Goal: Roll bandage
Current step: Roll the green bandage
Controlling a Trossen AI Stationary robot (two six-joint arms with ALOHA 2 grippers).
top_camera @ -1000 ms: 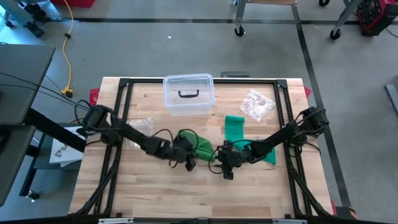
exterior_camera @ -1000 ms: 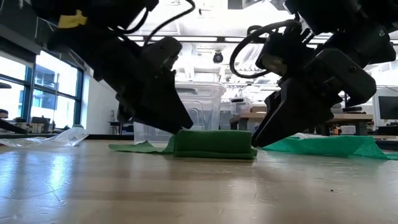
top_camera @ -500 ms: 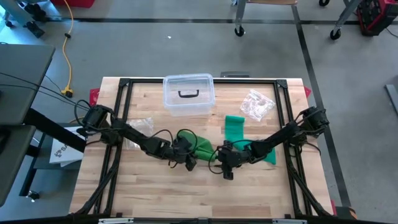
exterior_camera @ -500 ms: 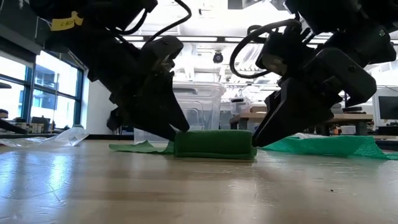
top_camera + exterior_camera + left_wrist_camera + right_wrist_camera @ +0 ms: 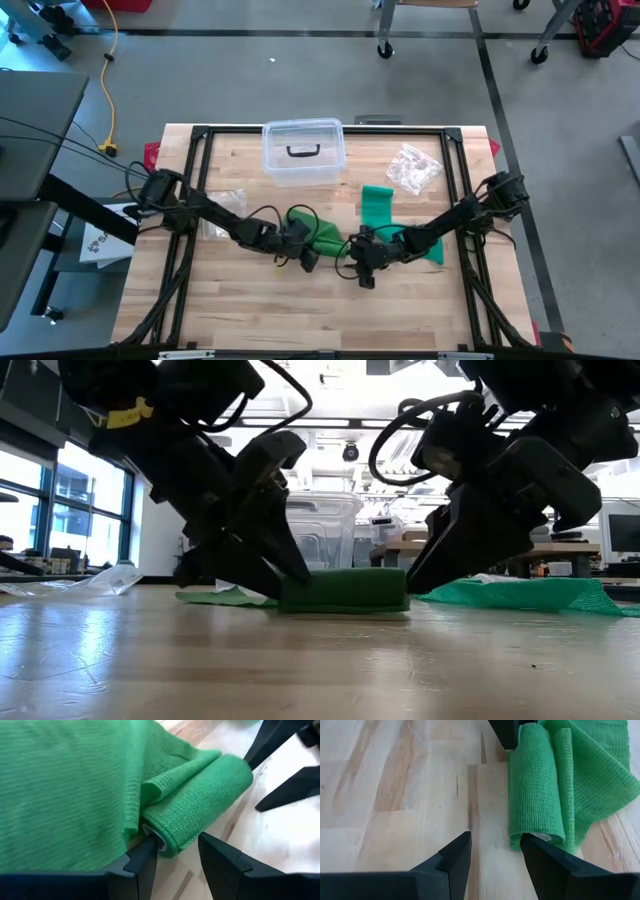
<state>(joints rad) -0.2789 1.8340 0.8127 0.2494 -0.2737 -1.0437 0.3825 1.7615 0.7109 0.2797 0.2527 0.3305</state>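
The green bandage point(image 5: 344, 589) lies partly rolled on the tabletop point(image 5: 300, 660), mesh tail loose; left end effector point(image 5: 175, 852) and right end effector point(image 5: 495, 852) stand spread at its ends.

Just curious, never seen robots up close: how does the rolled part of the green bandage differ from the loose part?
The rolled part is a tight, thick cylinder; the loose part is thin, flat and creased. The rolled part lies between the left gripper and right gripper; the loose part trails away across the table. Both are the same green mesh fabric, still joined.
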